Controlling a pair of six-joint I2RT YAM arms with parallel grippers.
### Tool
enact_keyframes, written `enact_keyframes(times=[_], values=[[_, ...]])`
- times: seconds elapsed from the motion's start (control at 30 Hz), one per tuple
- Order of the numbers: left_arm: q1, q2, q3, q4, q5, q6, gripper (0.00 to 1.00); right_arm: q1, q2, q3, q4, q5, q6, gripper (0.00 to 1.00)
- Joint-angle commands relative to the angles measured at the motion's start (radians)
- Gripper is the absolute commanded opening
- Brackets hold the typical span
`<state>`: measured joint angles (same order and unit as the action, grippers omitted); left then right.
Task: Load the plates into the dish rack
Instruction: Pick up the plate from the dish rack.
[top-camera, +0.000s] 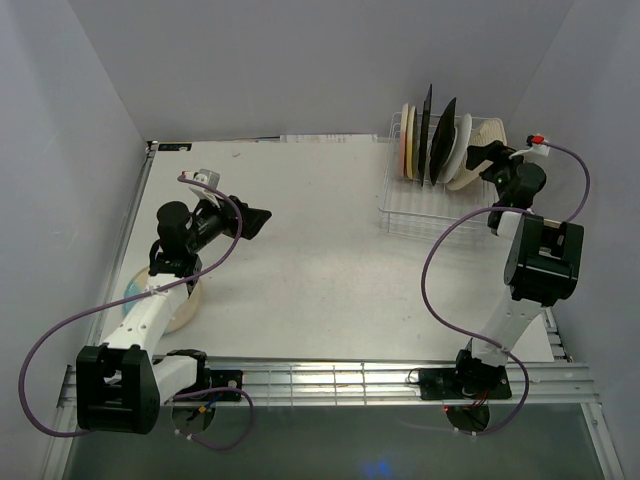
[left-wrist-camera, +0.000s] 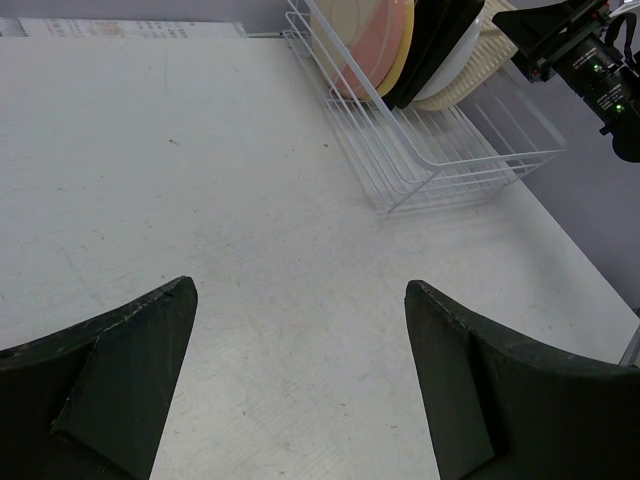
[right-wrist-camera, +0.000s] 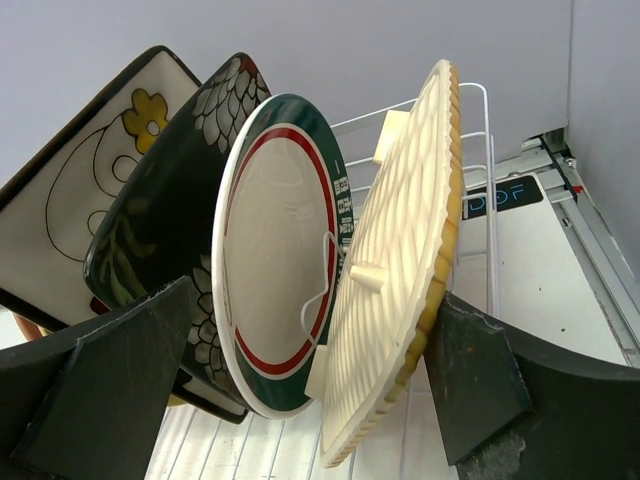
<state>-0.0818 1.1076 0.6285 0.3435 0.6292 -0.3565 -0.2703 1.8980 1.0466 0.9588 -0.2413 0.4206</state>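
The white wire dish rack stands at the back right with several plates upright in it. In the right wrist view, from left to right, these are the square cream floral plate, the square black floral plate, the round green-rimmed white plate and the ribbed orange-edged plate. My right gripper is open and straddles the last two; its right finger is at the ribbed plate's edge. The pink-cream plate and the yellow-cream plate stand at the rack's far end. The blue-cream plate lies flat under my left arm. My left gripper is open and empty above the table.
The rack's near half holds no plates. The right arm hangs over the rack's right side. Grey walls close the table at the back and sides. A metal rail runs along the near edge.
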Motion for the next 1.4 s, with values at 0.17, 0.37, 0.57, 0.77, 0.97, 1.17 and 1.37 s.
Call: enact_keyframes(times=[0.17, 0.37, 0.57, 0.77, 0.97, 1.17, 1.37], values=[[0.004, -0.028, 0.026, -0.047, -0.016, 0.036, 0.98, -0.007, -0.125, -0.056, -0.066, 0.085, 0.027, 0.94], [0.004, -0.046, 0.046, -0.101, -0.094, 0.065, 0.98, -0.007, -0.218, -0.125, -0.155, 0.193, 0.072, 0.93], [0.004, -0.002, 0.085, -0.135, -0.103, 0.096, 0.98, -0.006, -0.316, -0.181, -0.368, 0.324, 0.101, 0.91], [0.008, 0.029, 0.131, -0.199, -0.117, 0.111, 0.98, 0.075, -0.519, -0.292, -0.434, 0.459, 0.089, 0.91], [0.019, 0.026, 0.14, -0.216, -0.115, 0.099, 0.98, 0.219, -0.7, -0.269, -0.577, 0.539, 0.015, 0.92], [0.036, 0.028, 0.142, -0.218, -0.148, 0.093, 0.98, 0.407, -0.821, -0.283, -0.586, 0.505, 0.02, 0.95], [0.066, 0.024, 0.129, -0.196, -0.16, 0.047, 0.98, 0.594, -0.885, -0.333, -0.6, 0.464, 0.035, 0.98]])
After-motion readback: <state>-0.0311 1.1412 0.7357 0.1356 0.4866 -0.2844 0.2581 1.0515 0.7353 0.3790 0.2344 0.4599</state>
